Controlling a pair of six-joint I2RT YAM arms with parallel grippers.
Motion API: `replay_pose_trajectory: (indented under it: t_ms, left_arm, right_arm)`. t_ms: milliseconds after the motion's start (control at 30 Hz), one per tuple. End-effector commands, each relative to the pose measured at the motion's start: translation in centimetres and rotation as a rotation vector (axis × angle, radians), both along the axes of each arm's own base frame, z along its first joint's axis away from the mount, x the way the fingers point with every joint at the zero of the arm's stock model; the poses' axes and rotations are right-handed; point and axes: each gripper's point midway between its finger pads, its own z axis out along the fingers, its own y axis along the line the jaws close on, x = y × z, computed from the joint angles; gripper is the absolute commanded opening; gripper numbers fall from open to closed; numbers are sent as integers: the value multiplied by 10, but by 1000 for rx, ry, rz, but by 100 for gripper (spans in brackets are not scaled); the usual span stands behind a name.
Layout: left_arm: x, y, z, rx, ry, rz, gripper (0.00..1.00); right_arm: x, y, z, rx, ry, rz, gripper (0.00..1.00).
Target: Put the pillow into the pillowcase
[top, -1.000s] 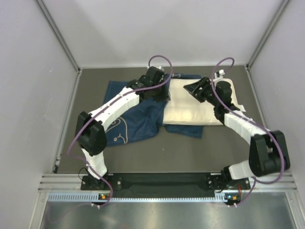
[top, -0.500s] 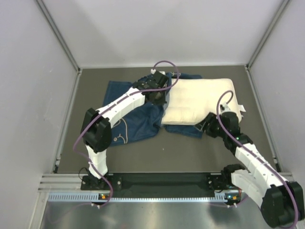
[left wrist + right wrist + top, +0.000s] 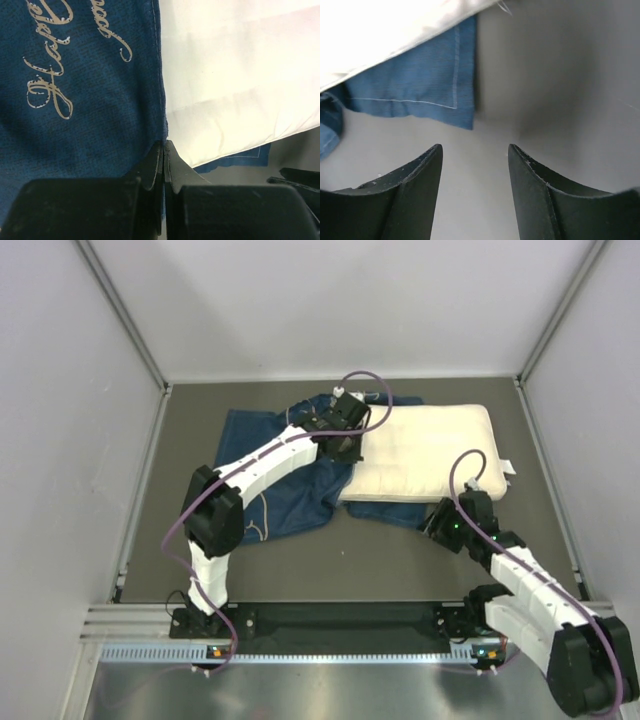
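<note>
Left pincer, pressed together on the upper hem of the pillowcase, apparently lifting its mouth for the pillow, which lies on the lower layer, one end at the opening. Right pincer, spread and empty, hovers over the surface near the lower hem.

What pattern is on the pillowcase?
The pillowcase is dark blue with pale cursive writing; clearest in the left wrist view.

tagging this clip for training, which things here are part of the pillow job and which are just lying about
Part of the job:
pillow
pillowcase
left gripper, shut on the pillowcase's edge
right gripper, open, holding nothing

Not part of it:
table
back wall
</note>
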Motion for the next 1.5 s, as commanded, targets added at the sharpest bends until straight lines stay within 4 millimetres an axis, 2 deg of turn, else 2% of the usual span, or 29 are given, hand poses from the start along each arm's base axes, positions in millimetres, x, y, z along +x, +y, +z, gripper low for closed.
replay_pose_trajectory:
  t_ms: [0, 200, 367, 433, 533, 567, 633, 700, 800, 900, 933, 1000, 1067, 1133, 1167, 1200, 1267, 1367, 1400, 1467]
  left_arm:
    - [7, -12, 19, -55, -29, -3, 0]
    - [5, -30, 42, -152, -20, -27, 0]
    - [9, -33, 60, -181, -38, -20, 0]
    - [8, -33, 59, -177, -33, -21, 0]
    - [8, -31, 59, -168, -31, -17, 0]
    - [9, -31, 60, -169, -32, -17, 0]
    - [8, -30, 58, -163, -27, -19, 0]
    - [8, -30, 55, -154, -25, -17, 0]
    - [8, -28, 53, -141, -24, -18, 0]
    - [8, -25, 50, -122, -22, -13, 0]
    - [9, -24, 49, -119, -23, -12, 1]
    - [8, -23, 47, -107, -19, -13, 3]
    - [7, -19, 43, -86, -15, -9, 6]
    - [6, -17, 40, -66, -11, -14, 16]
    - [4, -17, 40, -53, -15, -21, 33]
    - [0, -13, 35, -15, -6, -21, 42]
    - [-3, -12, 43, 40, -47, -34, 59]
    - [-18, -20, 52, 97, -88, -92, 68]
    - [-20, -19, 57, 127, -118, -107, 68]
    - [-34, -29, 62, 157, -153, -157, 68]
  right_arm:
    - [13, 2, -1, 9, -39, -15, 54]
    - [21, 11, -10, 36, -24, -6, 51]
    - [30, 22, -13, 38, -24, 4, 48]
    - [33, 24, -15, 37, -20, 4, 44]
    - [39, 23, -12, 27, -30, -5, 28]
    - [41, 22, -10, 22, -32, -11, 15]
    - [41, 20, -4, 15, -42, -12, 0]
    - [39, 13, 7, 9, -64, -21, 0]
    - [29, -7, 17, -6, -76, -59, 0]
    - [20, -32, 29, -33, -102, -109, 0]
    - [21, -47, 33, -43, -107, -157, 0]
    - [16, -64, 29, -67, -82, -179, 0]
    - [15, -75, 26, 7, -65, -201, 0]
    - [16, -81, 21, 48, -34, -223, 0]
    - [17, -82, 21, 52, -32, -219, 0]
    - [19, -81, 20, 59, -28, -219, 0]
    - [23, -81, 23, 66, -40, -216, 0]
    - [25, -82, 27, 66, -51, -219, 0]
    - [27, -82, 30, 66, -56, -218, 0]
    - [27, -80, 31, 75, -57, -212, 0]
